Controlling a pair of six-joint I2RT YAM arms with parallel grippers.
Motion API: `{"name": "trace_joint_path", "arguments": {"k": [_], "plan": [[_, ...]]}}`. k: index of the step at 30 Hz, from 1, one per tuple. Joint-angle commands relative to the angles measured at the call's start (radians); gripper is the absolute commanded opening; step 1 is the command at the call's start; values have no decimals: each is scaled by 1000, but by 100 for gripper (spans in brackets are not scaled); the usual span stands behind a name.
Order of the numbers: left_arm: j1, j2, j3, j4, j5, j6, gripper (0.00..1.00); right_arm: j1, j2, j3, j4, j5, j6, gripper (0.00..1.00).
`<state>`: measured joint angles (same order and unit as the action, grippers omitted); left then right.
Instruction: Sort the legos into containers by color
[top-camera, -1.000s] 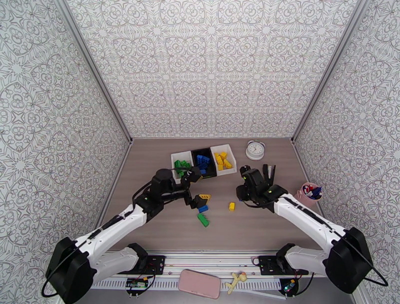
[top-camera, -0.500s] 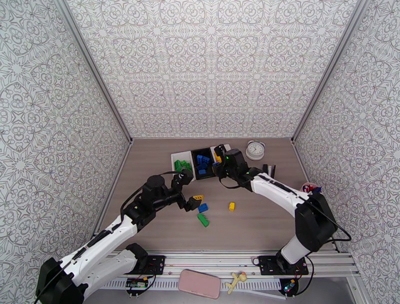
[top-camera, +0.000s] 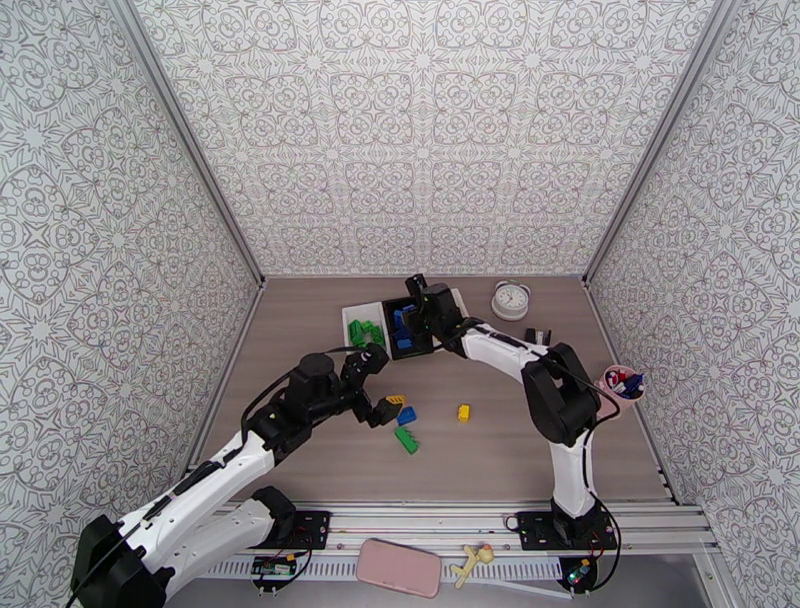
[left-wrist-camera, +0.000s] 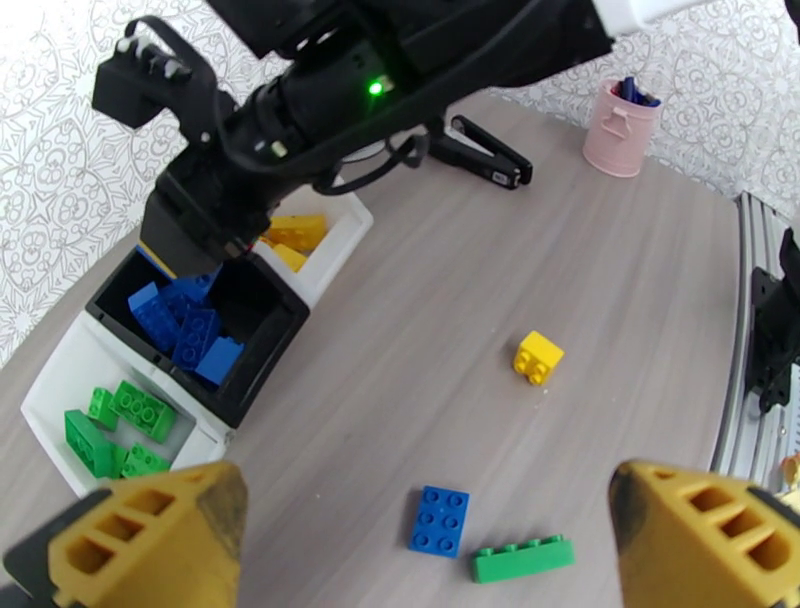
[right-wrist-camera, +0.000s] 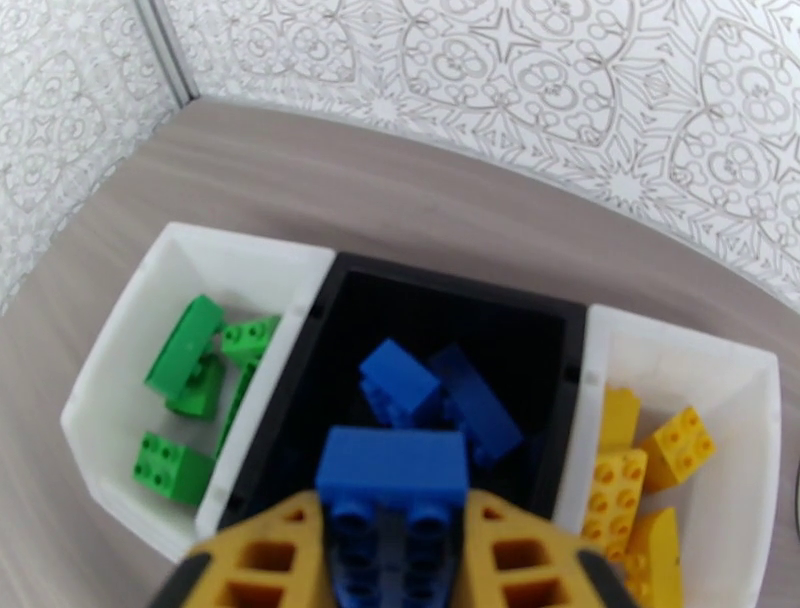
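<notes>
My right gripper (right-wrist-camera: 405, 560) is shut on a blue lego (right-wrist-camera: 392, 468) and hangs above the black container (right-wrist-camera: 450, 285), which holds more blue legos (right-wrist-camera: 440, 395). The white container (right-wrist-camera: 125, 330) to its left holds green legos (right-wrist-camera: 185, 345), and the white one (right-wrist-camera: 745, 385) on the right holds yellow ones (right-wrist-camera: 640, 455). From above, the right gripper (top-camera: 415, 312) sits over the row of containers (top-camera: 375, 310). My left gripper (top-camera: 383, 386) is open over the loose legos. Between its yellow fingers (left-wrist-camera: 150, 530) lie a blue lego (left-wrist-camera: 440, 520) and a green one (left-wrist-camera: 522, 558), with a yellow one (left-wrist-camera: 538, 357) farther off.
A pink pen cup (top-camera: 620, 385) stands at the right edge, a white clock (top-camera: 511, 299) at the back right, and a black clip-like tool (top-camera: 538, 336) between them. A small yellow piece (top-camera: 397, 398) lies off to the right of the left gripper. A pink case (top-camera: 398, 566) rests on the front rail.
My right arm has swung left and back from the table's right side to above the black container. The left arm has drawn back slightly, still open.
</notes>
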<state>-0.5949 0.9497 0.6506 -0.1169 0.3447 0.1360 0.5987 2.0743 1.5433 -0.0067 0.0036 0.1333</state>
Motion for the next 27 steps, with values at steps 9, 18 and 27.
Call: {"name": "trace_joint_path", "arguments": {"k": [9, 18, 27], "plan": [[-8, -7, 39, -28, -45, 14, 100, 5, 71, 126, -5, 33, -12, 39], [-22, 53, 54, -54, -179, -32, 100, 3, -132, -84, 77, 49, -80, 74], [-44, 162, 120, -159, -172, 27, 100, -47, -433, -407, 132, -56, -99, 93]]}}
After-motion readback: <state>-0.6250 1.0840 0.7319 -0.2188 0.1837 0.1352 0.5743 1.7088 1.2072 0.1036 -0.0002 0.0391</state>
